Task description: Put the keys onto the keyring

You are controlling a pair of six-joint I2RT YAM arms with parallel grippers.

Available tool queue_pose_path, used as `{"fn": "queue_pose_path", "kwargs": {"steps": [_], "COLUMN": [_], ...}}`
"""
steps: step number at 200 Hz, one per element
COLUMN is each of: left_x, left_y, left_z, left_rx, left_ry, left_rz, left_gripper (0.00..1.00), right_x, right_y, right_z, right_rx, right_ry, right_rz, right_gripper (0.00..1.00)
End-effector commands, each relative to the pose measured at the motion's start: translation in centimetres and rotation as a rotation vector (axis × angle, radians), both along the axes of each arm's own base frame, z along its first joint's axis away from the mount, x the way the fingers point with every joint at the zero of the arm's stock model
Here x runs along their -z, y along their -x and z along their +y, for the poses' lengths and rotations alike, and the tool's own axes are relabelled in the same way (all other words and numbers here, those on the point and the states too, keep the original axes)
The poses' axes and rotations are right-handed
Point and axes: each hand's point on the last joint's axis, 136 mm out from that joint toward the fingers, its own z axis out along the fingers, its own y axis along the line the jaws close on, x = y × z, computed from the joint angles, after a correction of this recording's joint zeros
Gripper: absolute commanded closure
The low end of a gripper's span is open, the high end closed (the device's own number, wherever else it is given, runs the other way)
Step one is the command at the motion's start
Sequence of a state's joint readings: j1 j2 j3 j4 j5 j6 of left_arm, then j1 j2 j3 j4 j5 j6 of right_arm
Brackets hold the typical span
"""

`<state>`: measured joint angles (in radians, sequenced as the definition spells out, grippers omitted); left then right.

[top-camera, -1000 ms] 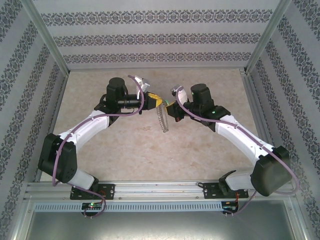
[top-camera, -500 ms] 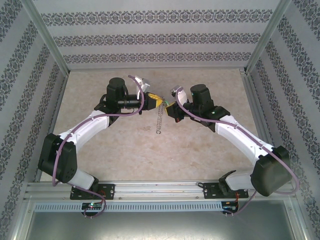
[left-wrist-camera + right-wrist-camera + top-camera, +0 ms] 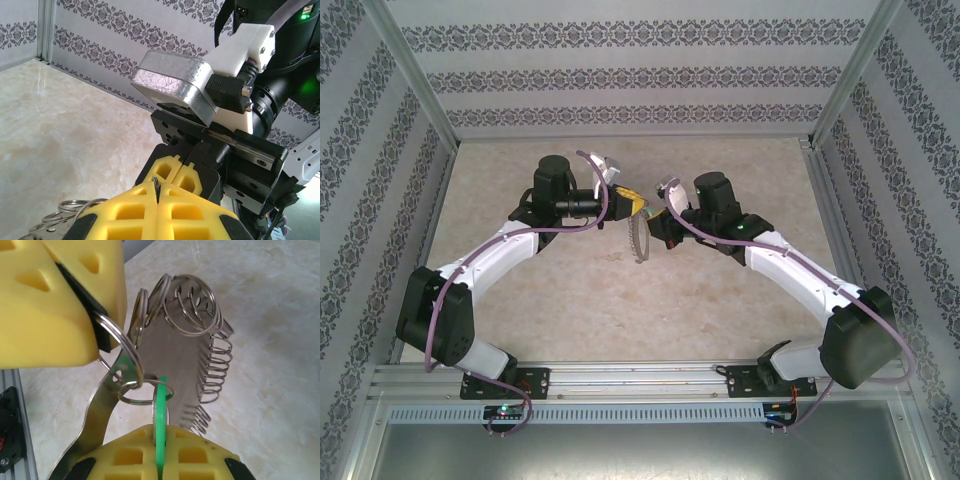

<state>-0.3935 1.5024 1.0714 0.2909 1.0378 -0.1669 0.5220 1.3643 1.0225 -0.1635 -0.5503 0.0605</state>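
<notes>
The keyring (image 3: 175, 350), grey metal fringed with many small wire loops (image 3: 216, 371), hangs in the air between both grippers. My left gripper (image 3: 156, 186) is shut on a thin wire of it, and in the right wrist view its yellow fingers (image 3: 55, 305) pinch one loop at the upper left. My right gripper (image 3: 160, 432) is shut on the green key (image 3: 160, 407), held edge-on. A small split ring (image 3: 142, 401) encircles the key's tip. From above, the left gripper (image 3: 632, 203) and right gripper (image 3: 658, 215) nearly touch over the dangling keyring (image 3: 638, 240).
The beige marble-pattern tabletop (image 3: 620, 300) lies well below the grippers. Patterned walls and aluminium posts (image 3: 415, 75) enclose the cell. The right arm's wrist camera housing (image 3: 175, 85) sits just beyond the left fingers.
The right arm has shifted left and slightly back, bringing its gripper closer to the left one. The hanging keyring has swung and turned. The left arm has stayed put.
</notes>
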Motion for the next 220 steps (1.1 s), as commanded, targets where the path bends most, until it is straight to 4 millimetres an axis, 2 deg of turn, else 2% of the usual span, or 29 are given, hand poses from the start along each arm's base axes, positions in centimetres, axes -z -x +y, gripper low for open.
{"fn": "queue_pose_path", "kwargs": {"steps": [1,51,112,172,220], "left_x": [-3.3,-3.2,-3.0,-2.5,-2.2], "left_y": [0.9,1.0,1.3,1.4,1.4], "left_z": [-0.4,-0.4,-0.4,-0.5,-0.5], "left_rx": [0.03,0.037,0.053,0.062,0.063], "left_ry": [0.036,0.034,0.028,0.018,0.0], "left_rz": [-0.1,-0.097,-0.089,-0.08,-0.075], "left_gripper": [1.0,1.0,1.0,1.0,1.0], "right_x": [-0.1,-0.7,-3.1,-3.5,-4.0], "right_y": [0.1,-0.3,-1.1,-1.5,-1.9], "right_z": [0.7,-0.1,-0.8,-0.7,-1.4], "right_rx": [-0.014,0.017,0.036,0.029,0.053], "right_ry": [-0.004,0.02,0.022,0.04,0.093], "right_rz": [0.006,-0.017,-0.045,-0.049,-0.07], "right_gripper": [1.0,1.0,1.0,1.0,1.0]}}
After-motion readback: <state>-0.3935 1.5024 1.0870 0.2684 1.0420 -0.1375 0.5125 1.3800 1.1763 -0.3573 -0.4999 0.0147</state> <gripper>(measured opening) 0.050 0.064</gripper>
